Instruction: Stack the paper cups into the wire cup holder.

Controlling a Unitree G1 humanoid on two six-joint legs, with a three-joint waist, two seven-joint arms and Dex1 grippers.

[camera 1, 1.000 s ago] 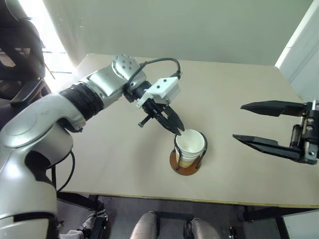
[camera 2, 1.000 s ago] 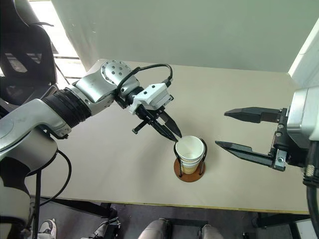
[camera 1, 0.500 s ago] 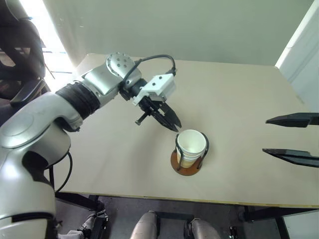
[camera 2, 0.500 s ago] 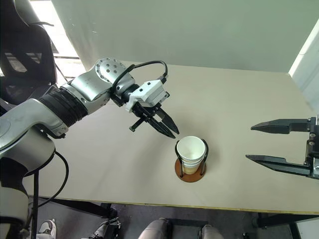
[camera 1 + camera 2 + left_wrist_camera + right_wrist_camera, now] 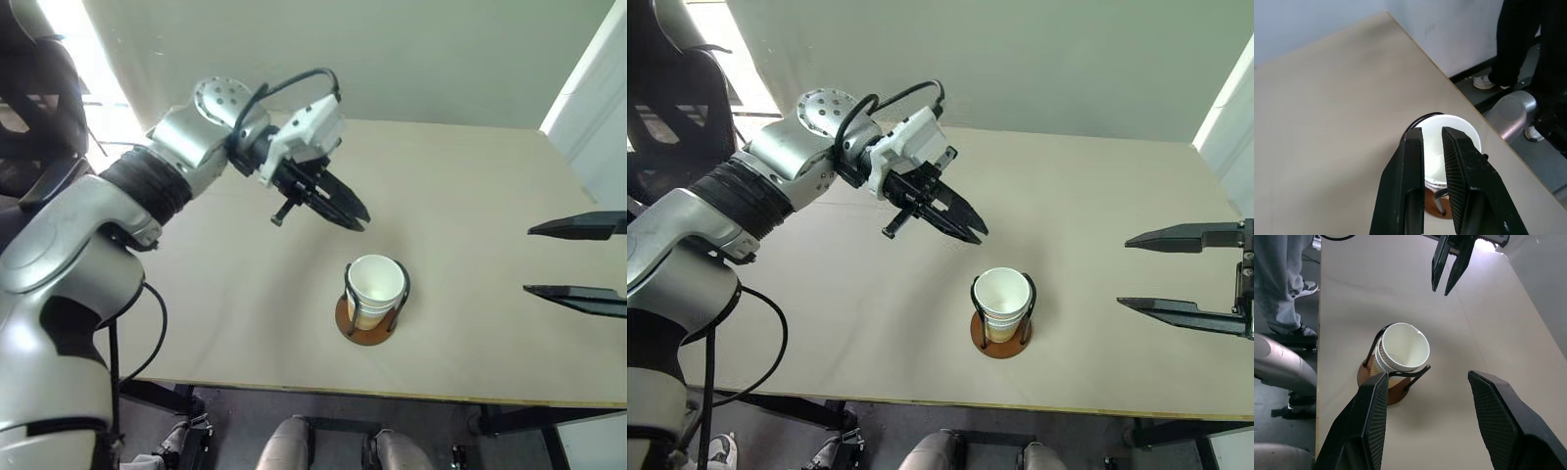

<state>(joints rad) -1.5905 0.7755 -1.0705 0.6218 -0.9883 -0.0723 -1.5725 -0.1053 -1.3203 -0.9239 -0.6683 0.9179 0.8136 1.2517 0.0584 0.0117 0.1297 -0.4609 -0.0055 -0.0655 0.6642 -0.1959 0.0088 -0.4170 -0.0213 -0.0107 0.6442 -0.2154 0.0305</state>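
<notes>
So the paper cups (image 5: 376,285) are nested together inside the wire cup holder (image 5: 369,318), which is parked on the beige table (image 5: 470,196) close to its near edge. The topmost cup's white rim sticks up a bit above the dark wire loops (the stacked rims are seen most clearly in the right wrist view), and the reddish-brown disc base is flat on the tabletop.

The left gripper (image 5: 357,219) is held in the air up and to the left of the holder, clear of it — nothing is touched. Its black fingers (image 5: 1406,186) are drawn nearly together with just a thin slit between them, and nothing is pinched in there, so it counts as clenched and empty.

The right gripper (image 5: 1129,273) is found well off to the right of the holder, hanging above the table. Its two fingers (image 5: 1504,426) are partly open and nothing is carried — released, basically. In the right wrist view the holder is off to the left, beyond the left finger's tip.

Beyond the table edge nearest the holder, a person's legs and shoes (image 5: 1303,288) are seen on the floor.
</notes>
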